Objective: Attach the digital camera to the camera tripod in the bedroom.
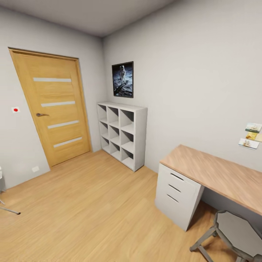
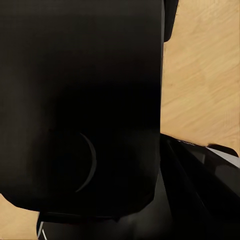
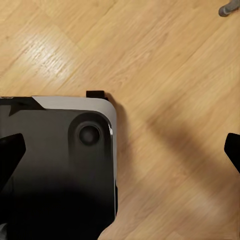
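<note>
In the left wrist view a chunky black body with a faint round arc, which looks like the digital camera (image 2: 85, 110), hangs right in front of the lens above the wood floor. It hides my left gripper's fingers, which seem shut on it. My right gripper (image 3: 121, 150) is open over the floor, its dark fingertips (image 3: 11, 150) far apart with nothing between them. A thin silver leg (image 1: 9, 210) pokes in at the left edge of the head view, low on the floor. It may belong to the camera tripod, but the rest of it is out of view.
The bedroom has a wooden door (image 1: 52, 105) at the back left, a white cube shelf (image 1: 123, 134) in the corner under a poster (image 1: 122, 79), and a wood-topped desk (image 1: 218, 174) with drawers at right. A grey chair (image 1: 233, 233) stands before the desk. My black base (image 3: 60, 165) is under the right gripper.
</note>
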Robot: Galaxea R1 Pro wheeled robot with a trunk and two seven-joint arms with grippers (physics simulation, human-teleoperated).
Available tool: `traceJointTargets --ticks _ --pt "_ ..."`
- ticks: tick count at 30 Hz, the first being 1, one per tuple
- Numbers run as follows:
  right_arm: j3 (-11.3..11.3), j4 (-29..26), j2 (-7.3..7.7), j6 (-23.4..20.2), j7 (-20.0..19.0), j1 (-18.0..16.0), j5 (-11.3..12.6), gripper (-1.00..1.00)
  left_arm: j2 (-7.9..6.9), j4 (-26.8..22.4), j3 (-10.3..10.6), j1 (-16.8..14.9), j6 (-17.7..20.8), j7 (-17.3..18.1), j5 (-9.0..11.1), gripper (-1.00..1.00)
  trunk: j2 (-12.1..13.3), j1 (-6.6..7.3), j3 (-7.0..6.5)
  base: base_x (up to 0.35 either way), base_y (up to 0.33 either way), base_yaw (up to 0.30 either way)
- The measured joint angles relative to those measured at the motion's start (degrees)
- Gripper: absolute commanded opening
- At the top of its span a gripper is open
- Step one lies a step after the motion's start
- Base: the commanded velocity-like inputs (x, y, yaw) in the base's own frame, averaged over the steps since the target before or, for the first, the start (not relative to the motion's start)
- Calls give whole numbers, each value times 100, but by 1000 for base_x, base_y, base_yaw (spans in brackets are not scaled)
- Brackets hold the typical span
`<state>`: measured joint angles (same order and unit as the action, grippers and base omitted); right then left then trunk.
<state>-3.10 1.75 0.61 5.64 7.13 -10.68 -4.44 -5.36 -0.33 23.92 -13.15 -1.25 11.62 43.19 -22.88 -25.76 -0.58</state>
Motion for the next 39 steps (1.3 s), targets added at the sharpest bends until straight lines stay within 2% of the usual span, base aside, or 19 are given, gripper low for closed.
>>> traceJointTargets --ticks 39 --pt "2 0 0 0 0 -2 -8 100 4 -2 4 0 -8 -1 0 -100 0 0 0 0 0 239"
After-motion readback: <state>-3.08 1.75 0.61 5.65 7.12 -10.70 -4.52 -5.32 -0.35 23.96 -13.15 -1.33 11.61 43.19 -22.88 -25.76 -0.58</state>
